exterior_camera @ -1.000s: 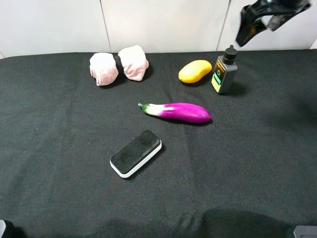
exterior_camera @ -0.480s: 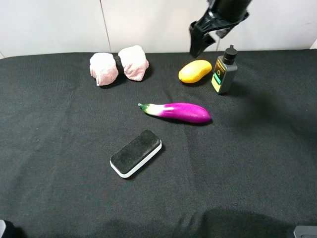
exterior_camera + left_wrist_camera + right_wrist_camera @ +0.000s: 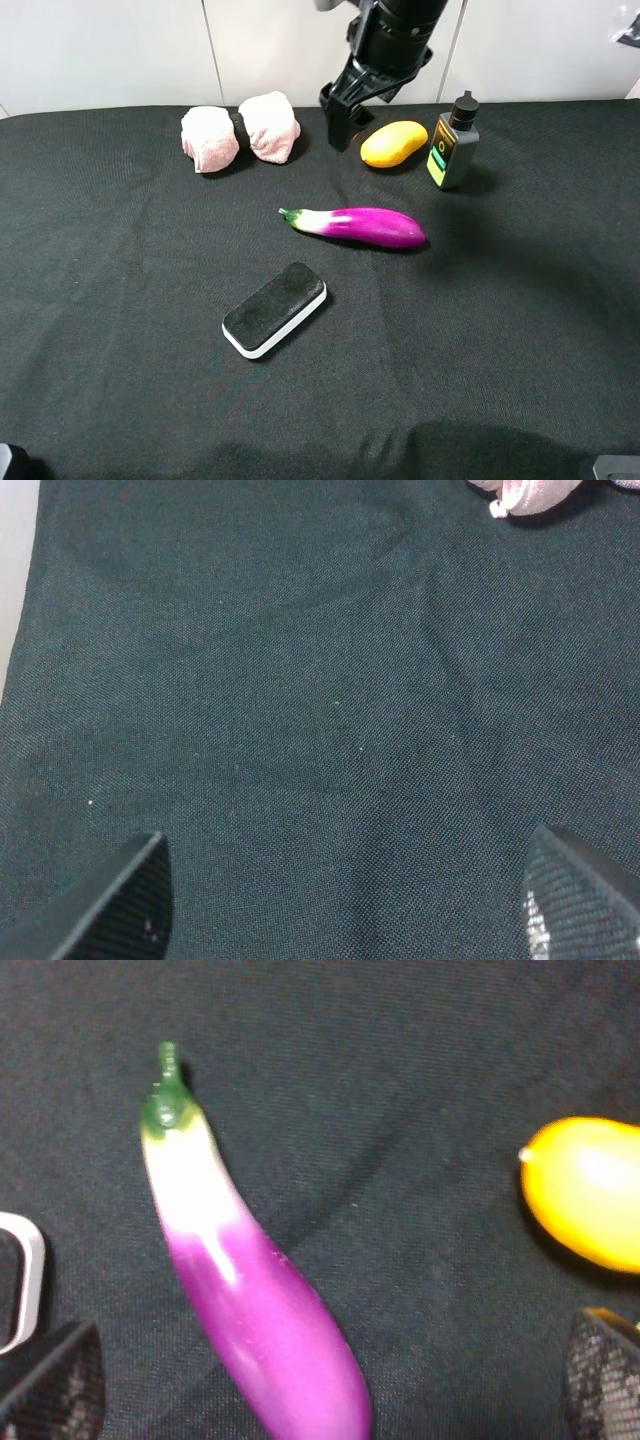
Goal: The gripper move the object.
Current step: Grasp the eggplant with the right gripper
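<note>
1. Nothing of the task is done, as far as I can judge. The eggplant [image 3: 355, 226] lies flat on the black cloth [image 3: 500, 350] near the middle of the table, untouched, with its green stem pointing to the left of the high view. It sits between the mango [image 3: 393, 143] behind it and the eraser [image 3: 274, 309] in front of it, apart from both.
2. What is left is everything: come down over the eggplant, close on it, lift it and set it somewhere else.
3. My right pincer [image 3: 340, 120] hangs in the air over the back of the table, just beside the mango and not far from the pink bundle [image 3: 240, 132].
4. Its jaws are spread as wide as they go. It holds nothing and touches nothing.
5. In my right wrist view the eggplant [image 3: 250, 1310] lies below, between my two fingertips [image 3: 50, 1385], with dark cloth on both sides of it. I am roughly lined up over it but not yet down on it.
6. My left pincer [image 3: 345, 905] is also spread wide and empty, over bare cloth.
</note>
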You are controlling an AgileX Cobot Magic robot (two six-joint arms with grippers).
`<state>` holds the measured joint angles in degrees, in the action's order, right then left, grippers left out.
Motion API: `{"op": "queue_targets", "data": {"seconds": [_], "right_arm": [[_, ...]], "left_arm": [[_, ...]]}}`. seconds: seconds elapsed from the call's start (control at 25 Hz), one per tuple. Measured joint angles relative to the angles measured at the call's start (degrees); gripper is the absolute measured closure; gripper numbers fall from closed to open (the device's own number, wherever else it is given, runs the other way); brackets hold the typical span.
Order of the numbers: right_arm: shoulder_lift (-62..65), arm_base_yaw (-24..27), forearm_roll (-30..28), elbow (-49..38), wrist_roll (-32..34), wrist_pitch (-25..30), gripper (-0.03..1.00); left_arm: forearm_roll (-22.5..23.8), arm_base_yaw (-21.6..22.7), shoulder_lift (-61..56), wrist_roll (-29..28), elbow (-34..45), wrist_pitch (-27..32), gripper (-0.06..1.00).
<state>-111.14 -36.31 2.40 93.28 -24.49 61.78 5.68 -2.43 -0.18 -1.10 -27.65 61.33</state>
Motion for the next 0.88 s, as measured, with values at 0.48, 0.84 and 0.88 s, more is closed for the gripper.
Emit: {"op": "queue_targets", "data": {"seconds": [0.48,0.84,0.88], "right_arm": [[-1.89,-2.35,-2.04,0.00,-2.14,-0.07,0.27],[-2.00,-2.35,-1.83,-5.43,-2.98,-2.71,0.27],[-2.00,-2.35,-1.76,-6.30,-3.06,-3.02,0.27]], "left_arm": [[0.00,0.00,0.00,0.00,0.00,0.00,0.24],[0.00,0.00,0.00,0.00,0.00,0.00,0.24],[0.00,0.00,0.00,0.00,0.00,0.00,0.24]]}}
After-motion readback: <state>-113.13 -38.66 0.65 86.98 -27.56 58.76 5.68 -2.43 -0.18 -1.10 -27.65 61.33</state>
